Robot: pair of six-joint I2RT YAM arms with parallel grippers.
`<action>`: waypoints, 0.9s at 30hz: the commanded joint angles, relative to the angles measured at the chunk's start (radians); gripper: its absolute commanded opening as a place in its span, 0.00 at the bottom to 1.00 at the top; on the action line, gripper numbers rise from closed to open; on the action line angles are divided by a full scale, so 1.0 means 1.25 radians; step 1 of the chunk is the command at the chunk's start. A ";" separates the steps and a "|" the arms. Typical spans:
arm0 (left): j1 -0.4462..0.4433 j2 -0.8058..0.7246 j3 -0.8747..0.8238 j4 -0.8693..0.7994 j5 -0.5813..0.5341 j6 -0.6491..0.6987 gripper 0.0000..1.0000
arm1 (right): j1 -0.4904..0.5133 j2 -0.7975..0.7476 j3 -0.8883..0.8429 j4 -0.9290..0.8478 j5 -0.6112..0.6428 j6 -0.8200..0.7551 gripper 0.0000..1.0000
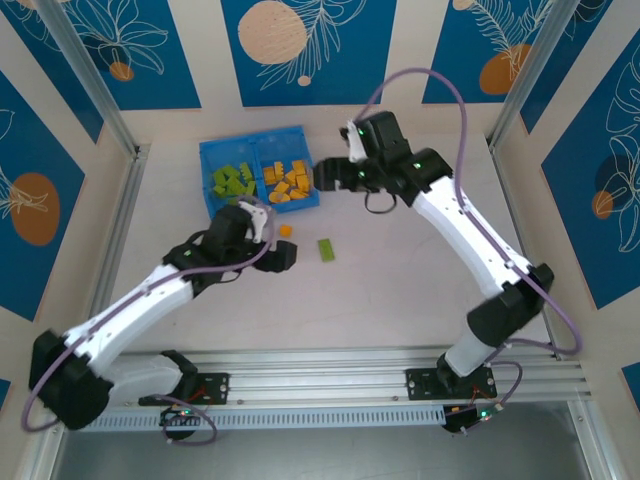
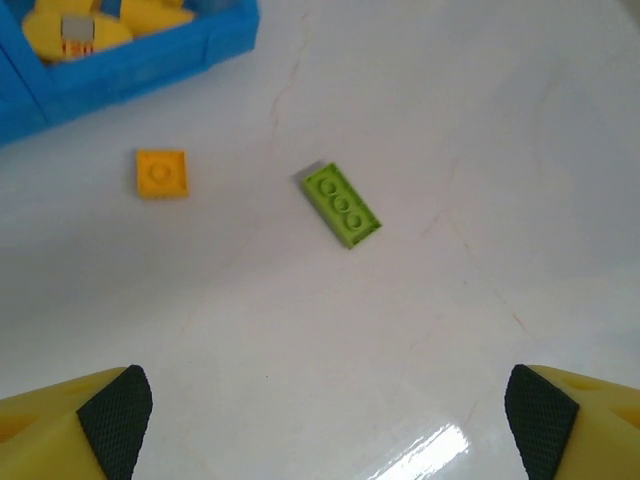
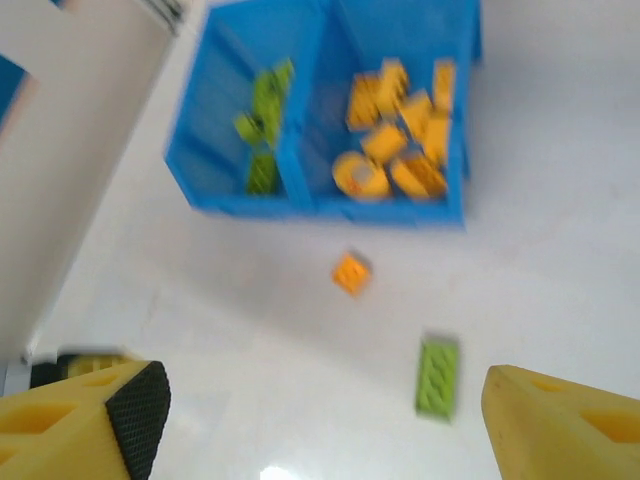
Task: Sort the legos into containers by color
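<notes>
- Left wrist view: no brand or readable text. One yellow piece in the blue tray (image 2: 120, 75) carries a small grey patch with reddish marks, too small to read.
- Count on the bare tabletop (image 2: 480, 150): two loose legos, one orange brick (image 2: 161, 172) and one green brick (image 2: 342, 205).
- One tray with two compartments. The left holds lime green bricks (image 1: 232, 180) and the right holds orange-yellow bricks (image 1: 287, 182). The piles overlap, so no exact count.
- Green brick: lime, oblong, lying flat with hollow underside up, three tubes visible in a row, skewed to the view.
- Orange brick: small flat square with a round mark at its centre.
- Left jaws: apart, black pads (image 2: 115, 410) at both lower corners, nothing between them. The green brick is ahead, roughly centred. The orange brick is ahead-left, and the tray corner is further ahead-left.
- Right jaws (blurred right wrist view): apart and empty. The tray is well ahead, the orange brick lies between tray and jaws, and the green brick is nearer, toward the right finger (image 3: 560, 420).
- Top external view: the right jaws sit near the tray's right edge, the left jaws just beside the orange brick.
</notes>
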 commanded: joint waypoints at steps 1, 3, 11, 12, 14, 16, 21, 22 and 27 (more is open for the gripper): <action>-0.055 0.125 0.097 -0.031 -0.091 -0.167 0.92 | -0.016 -0.062 -0.131 -0.081 -0.058 0.011 0.86; -0.085 0.217 0.155 -0.052 -0.109 -0.220 0.91 | -0.036 -0.114 -0.205 -0.087 -0.062 0.038 0.88; -0.128 0.567 0.422 -0.172 -0.173 -0.379 0.84 | -0.098 -0.314 -0.447 -0.044 -0.086 0.123 0.97; -0.128 0.608 0.454 -0.192 -0.183 -0.387 0.84 | -0.106 -0.334 -0.464 -0.042 -0.089 0.127 0.98; -0.128 0.668 0.507 -0.216 -0.191 -0.396 0.83 | -0.119 -0.367 -0.487 -0.046 -0.093 0.128 0.98; -0.129 0.717 0.540 -0.226 -0.192 -0.402 0.82 | -0.134 -0.395 -0.503 -0.054 -0.095 0.122 0.99; -0.130 0.795 0.595 -0.250 -0.177 -0.396 0.69 | -0.171 -0.432 -0.530 -0.056 -0.118 0.114 0.99; -0.130 0.802 0.597 -0.253 -0.172 -0.394 0.66 | -0.176 -0.435 -0.533 -0.056 -0.123 0.115 0.99; -0.131 0.799 0.569 -0.265 -0.176 -0.389 0.51 | -0.184 -0.437 -0.546 -0.050 -0.150 0.114 0.99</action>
